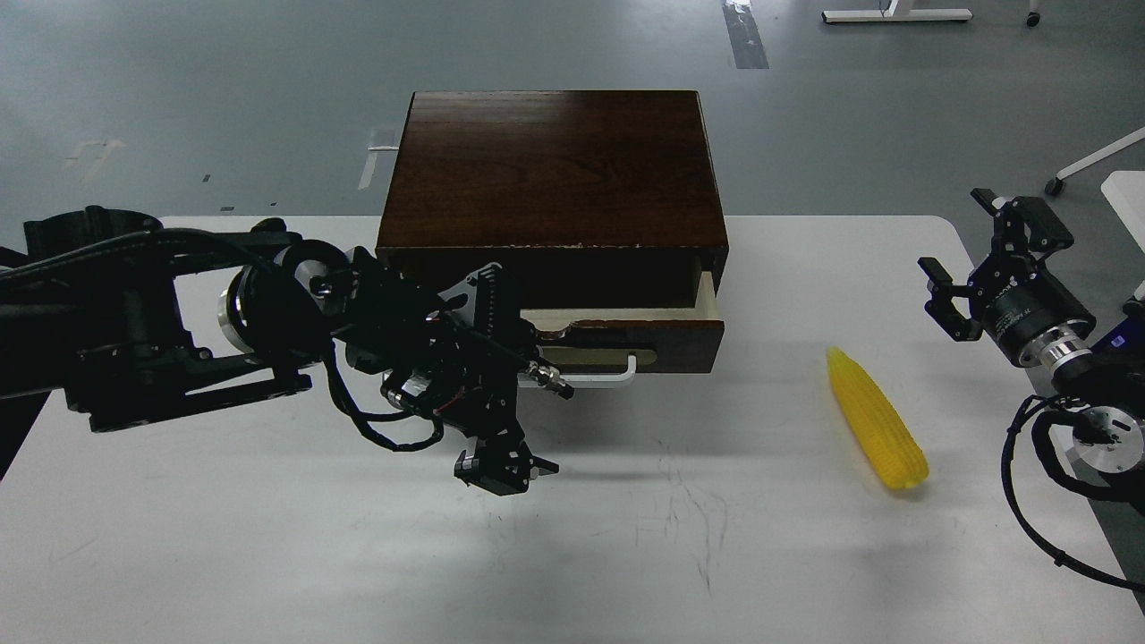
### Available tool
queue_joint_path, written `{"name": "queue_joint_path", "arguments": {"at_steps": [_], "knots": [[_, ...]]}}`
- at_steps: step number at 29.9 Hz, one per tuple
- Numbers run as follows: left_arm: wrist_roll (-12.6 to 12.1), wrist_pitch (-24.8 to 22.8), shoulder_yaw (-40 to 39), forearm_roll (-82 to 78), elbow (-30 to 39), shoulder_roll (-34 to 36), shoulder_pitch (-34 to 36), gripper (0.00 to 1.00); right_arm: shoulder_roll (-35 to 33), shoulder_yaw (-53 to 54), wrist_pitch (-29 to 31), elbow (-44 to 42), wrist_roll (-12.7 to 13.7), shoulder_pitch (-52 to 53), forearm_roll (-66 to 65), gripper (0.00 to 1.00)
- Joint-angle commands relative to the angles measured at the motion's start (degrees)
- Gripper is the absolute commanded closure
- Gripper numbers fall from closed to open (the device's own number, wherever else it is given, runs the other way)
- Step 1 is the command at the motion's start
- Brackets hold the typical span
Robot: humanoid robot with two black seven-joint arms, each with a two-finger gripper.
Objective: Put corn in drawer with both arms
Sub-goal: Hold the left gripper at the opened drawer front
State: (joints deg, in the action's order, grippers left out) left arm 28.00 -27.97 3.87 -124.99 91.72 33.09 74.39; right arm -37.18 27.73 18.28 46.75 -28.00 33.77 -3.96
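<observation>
Room: we are looking past the table onto a grey floor point(224, 107) with tape marks; white stand legs point(894, 14) are showing at the top edge and a caster leg at the far right.
Table: a white table point(626, 555) is carrying everything; fine scratches are showing near its middle.
Cabinet: the dark wooden cabinet point(550, 170) is sitting at the table's far side, centred.
Drawer: the drawer point(626, 335) is standing partly open, pale side showing at the right; its white handle point(608, 380) is partly hidden behind our left arm.
Left gripper: the left gripper point(505, 470) is hanging in front of the drawer, pointing slantwise down well above the table; we cannot tell how far its fingers are parted, and nothing is visibly in it.
Right gripper: the right gripper point(962, 268) is hovering with fingers spread wide and empty, near the corn.
Corn: the corn point(877, 420) is lying on the table, right of the cabinet, well apart from the drawer.
Risk, opening: we are judging the gap too narrow for the corn; dropping it now may leave it on the drawer's front edge.
Risk, cabinet: pulling the handle with one arm may be dragging the whole cabinet forward.
Risk, corn: the rounded, tapered cob may be rolling or slipping when pinched off-centre.
Risk, arms: both arms converging at the drawer may be colliding.
</observation>
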Motion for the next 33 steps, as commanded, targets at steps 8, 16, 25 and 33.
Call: {"name": "queue_joint_path", "arguments": {"at_steps": [8,16,25,33], "knots": [[0.0,1.4,0.0,0.0,-0.4,-0.5,0.7,0.02,0.0,0.0,0.0,0.0,0.0,-0.2,0.0,0.0],[0.0,5.6,0.0,0.0,-1.8,-0.3,0.8,0.02,0.0,0.0,0.0,0.0,0.0,-0.4,0.0,0.0],[0.0,5.8,0.9,0.0,-1.8,0.2,-0.9,0.02,0.0,0.0,0.0,0.0,0.0,-0.4,0.0,0.0],[0.0,6.0,-0.1,0.0,-0.9,0.2,0.2,0.02,0.0,0.0,0.0,0.0,0.0,-0.5,0.0,0.0]]}}
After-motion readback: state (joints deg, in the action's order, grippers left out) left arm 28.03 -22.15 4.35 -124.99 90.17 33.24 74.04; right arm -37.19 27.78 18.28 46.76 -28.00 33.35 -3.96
